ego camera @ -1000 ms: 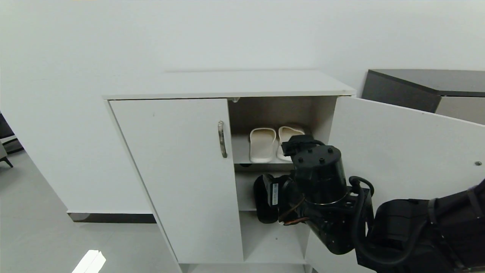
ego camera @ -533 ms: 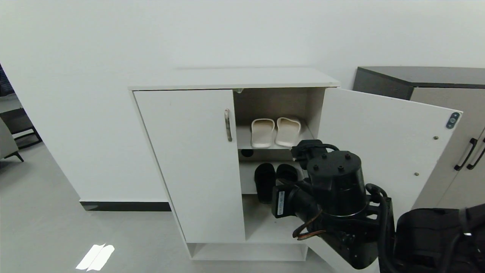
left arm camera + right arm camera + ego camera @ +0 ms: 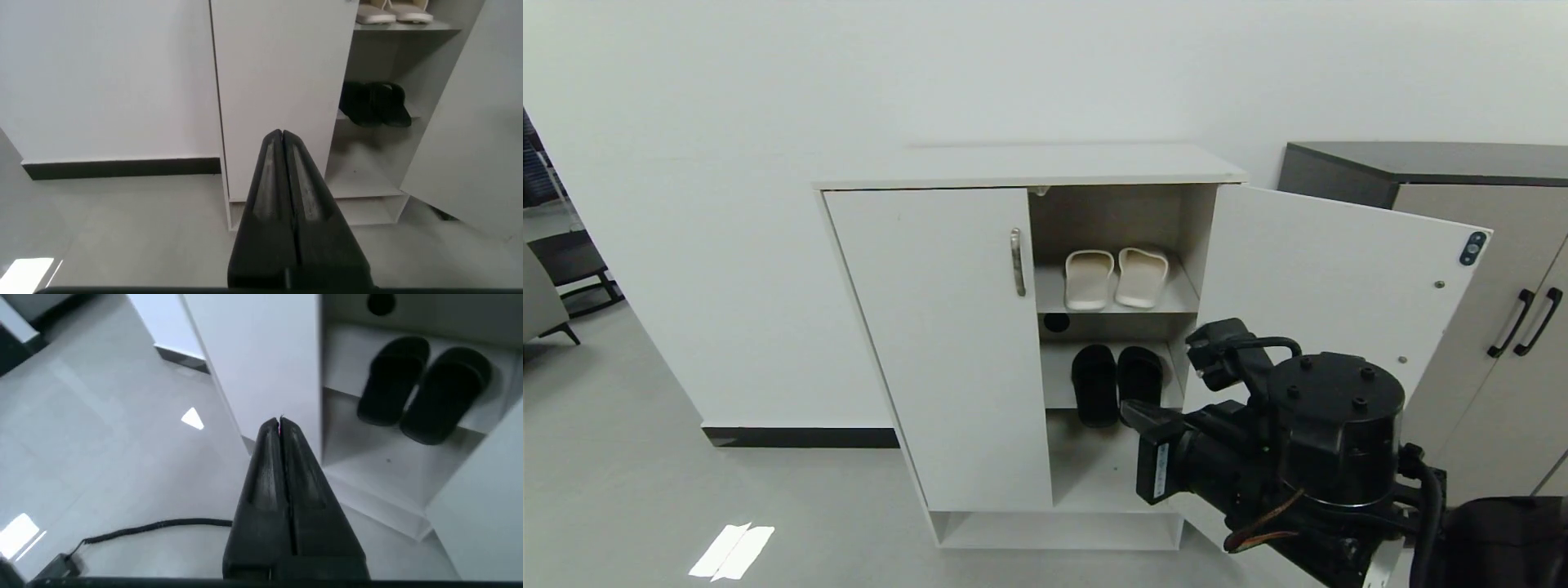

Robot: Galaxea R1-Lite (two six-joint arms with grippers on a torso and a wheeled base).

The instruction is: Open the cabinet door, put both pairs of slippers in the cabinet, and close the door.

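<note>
**Q:** Where do you find the two pairs of slippers?
**A:** Both lie inside the white cabinet (image 3: pixel 1029 166). The white slippers (image 3: pixel 1116 278) sit side by side on the upper shelf. The black slippers (image 3: pixel 1117 382) sit side by side on the middle shelf, at 6 o'clock from the white pair.

**Q:** How do the doors stand?
**A:** The right door (image 3: pixel 1323 286) is swung wide open, at 3 o'clock from the opening. The left door (image 3: pixel 939 343) is shut, at 9 o'clock from the opening. Its metal handle (image 3: pixel 1017 261) stands upright along the edge next to the opening.

**Q:** What state are your tools in?
**A:** Your left tool (image 3: pixel 282 135) is clenched, fingers pressed together on nothing, and hangs over the floor (image 3: pixel 106 212) in front of the shut door. Your right tool (image 3: pixel 280 423) is also clenched on nothing, with the black pair beyond its tip. In the head view your right arm (image 3: pixel 1331 441) sits at 4 o'clock from the opening, in front of the open door.

**Q:** What else is near?
**A:** A dark-topped cabinet (image 3: pixel 1503 245) stands at 3 o'clock from the white one. A black cable (image 3: pixel 139 529) lies on the floor.
</note>
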